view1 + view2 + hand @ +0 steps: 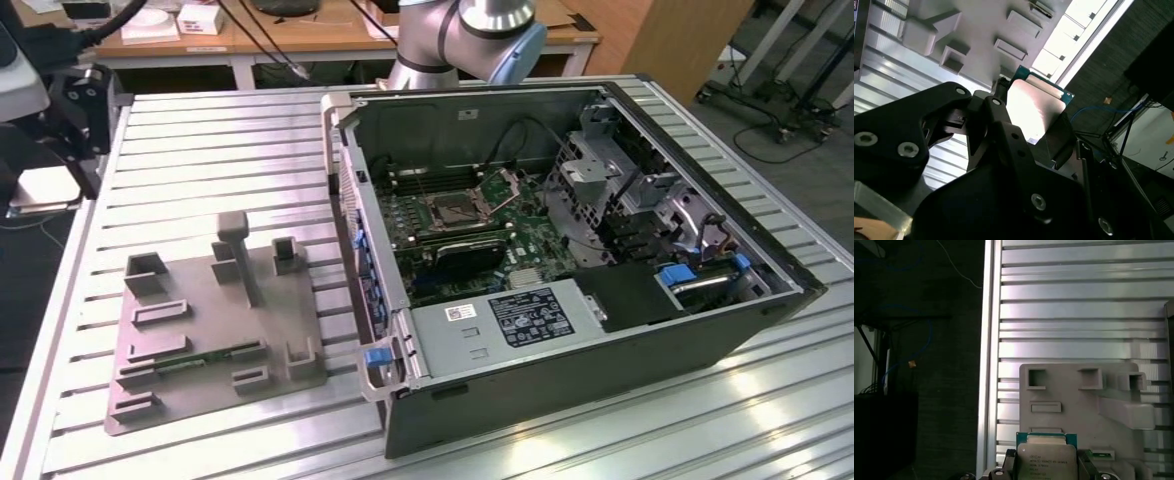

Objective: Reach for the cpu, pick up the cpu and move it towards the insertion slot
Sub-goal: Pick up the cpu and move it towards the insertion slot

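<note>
My gripper (1047, 463) is shut on the cpu (1046, 456), a thin square chip with a silvery top and a green edge. Black fingers (1010, 463) press on two opposite sides of it. In the second wrist view the cpu (1036, 105) sits between the same black gripper (1031, 114) fingers, held off the grey fixture plate (979, 30). The plate (1074, 402) lies under the chip, beside the table's edge. In the exterior view the insertion slot (451, 210), a dark square socket with a shiny frame, sits inside the open computer case (601, 330), far from the plate (214, 320).
The ribbed metal table (200, 150) carries the fixture plate with raised blocks and pockets. The arm's end with black hardware (74, 110) hangs at the exterior view's left edge. The case walls, a labelled grey box (514, 320) and drive cages (614, 180) surround the socket. Beyond the table edge (988, 365) is dark floor.
</note>
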Motion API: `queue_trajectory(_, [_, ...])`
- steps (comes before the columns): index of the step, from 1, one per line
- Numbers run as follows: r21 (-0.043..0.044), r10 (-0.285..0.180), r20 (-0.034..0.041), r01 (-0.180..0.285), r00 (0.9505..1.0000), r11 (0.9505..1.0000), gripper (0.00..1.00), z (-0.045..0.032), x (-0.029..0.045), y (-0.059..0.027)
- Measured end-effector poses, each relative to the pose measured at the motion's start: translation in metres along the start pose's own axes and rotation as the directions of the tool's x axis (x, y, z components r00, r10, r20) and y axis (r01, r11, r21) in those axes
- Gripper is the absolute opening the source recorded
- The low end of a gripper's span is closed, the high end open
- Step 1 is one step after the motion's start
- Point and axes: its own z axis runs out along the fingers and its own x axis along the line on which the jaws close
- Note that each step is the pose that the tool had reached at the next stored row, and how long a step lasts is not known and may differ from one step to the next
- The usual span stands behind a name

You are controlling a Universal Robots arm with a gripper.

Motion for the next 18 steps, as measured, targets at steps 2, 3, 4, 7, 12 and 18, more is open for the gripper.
queue_trajectory(2, [-0.0001, 0.000, 0.0001, 0.000, 1.0000, 1.0000, 0.54, -0.0040, 0.0000, 0.0002])
queue_trajectory(3, [-0.0001, 0.000, 0.0003, 0.000, 1.0000, 1.0000, 0.54, -0.0058, 0.0001, 0.0004])
queue_trajectory(4, [-0.0001, 0.000, 0.0004, 0.000, 1.0000, 1.0000, 0.54, -0.0077, 0.0001, 0.0005])
queue_trajectory(7, [-0.0024, 0.000, 0.0010, 0.000, 1.0000, 1.0000, 0.54, -0.0095, 0.0002, 0.0007])
queue_trajectory(12, [-0.0039, 0.000, 0.0011, 0.000, 1.0000, 1.0000, 0.54, -0.0092, -0.0109, 0.0005])
queue_trajectory(18, [-0.0039, 0.000, 0.0010, 0.000, 1.0000, 1.0000, 0.54, -0.0090, -0.0313, 0.0004])
